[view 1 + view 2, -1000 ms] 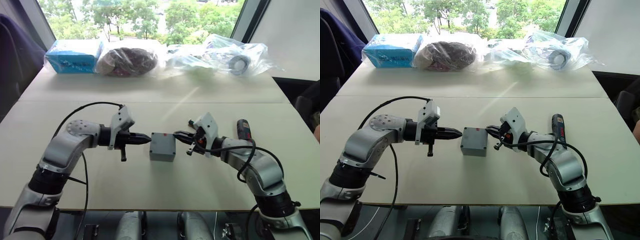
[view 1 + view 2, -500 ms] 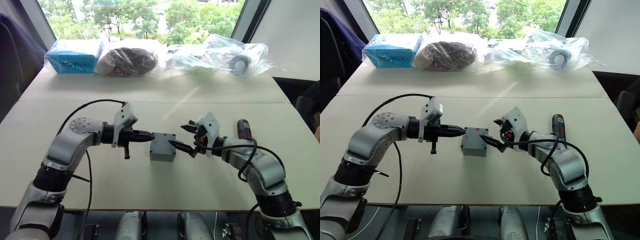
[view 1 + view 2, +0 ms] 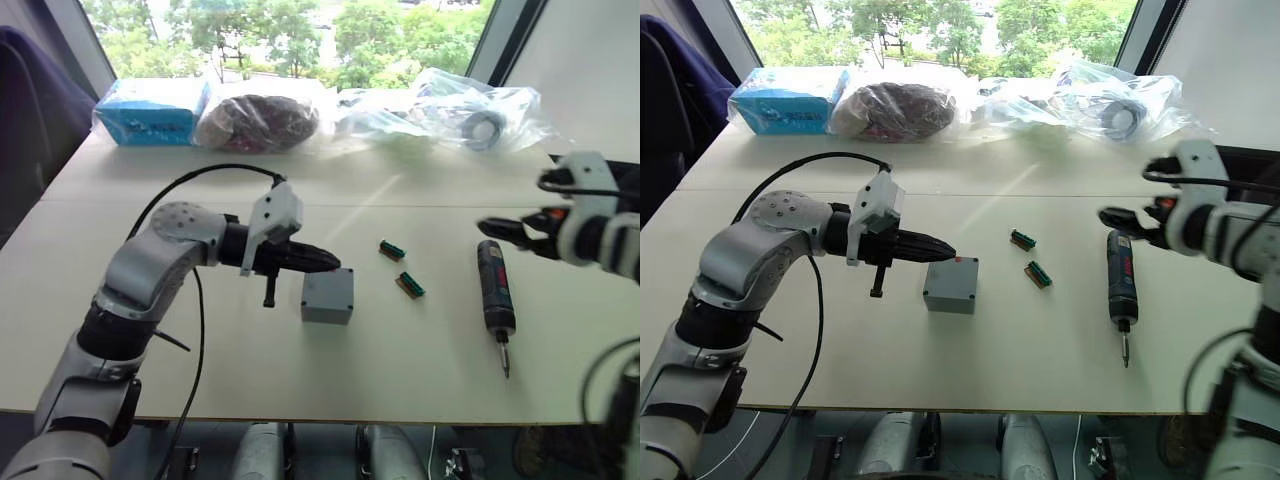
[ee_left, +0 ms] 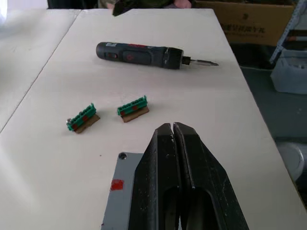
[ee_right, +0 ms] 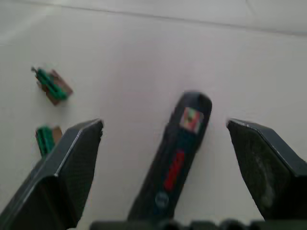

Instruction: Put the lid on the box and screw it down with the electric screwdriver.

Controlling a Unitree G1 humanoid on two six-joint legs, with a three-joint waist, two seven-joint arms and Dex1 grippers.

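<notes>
You've got the pale table (image 3: 300,380) carrying everything, w/ a blue carton (image 3: 150,112) and clear plastic bags (image 3: 440,112) lined up along its far edge by the window. Your left arm reaches in over the table centre; its left pincer (image 3: 335,262) is closed tight, fingers pressed together w/ nothing between them, tips well above the box (image 3: 327,295). The box sits near the table centre, grey, lid (image 3: 952,271) on top, flush w/ its sides; small red mark on the lid visible in the left wrist view. Your right pincer (image 3: 1130,222) is up above the table on the right side, fingers spread wide, holding nothing, hovering over the back end of the electric screwdriver (image 3: 495,296). The screwdriver lies flat on the table, well to the right of the box, bit pointing toward the near edge. Betw. box and screwdriver lie two small green connector blocks (image 3: 401,268), close to each other, apart from both.
</notes>
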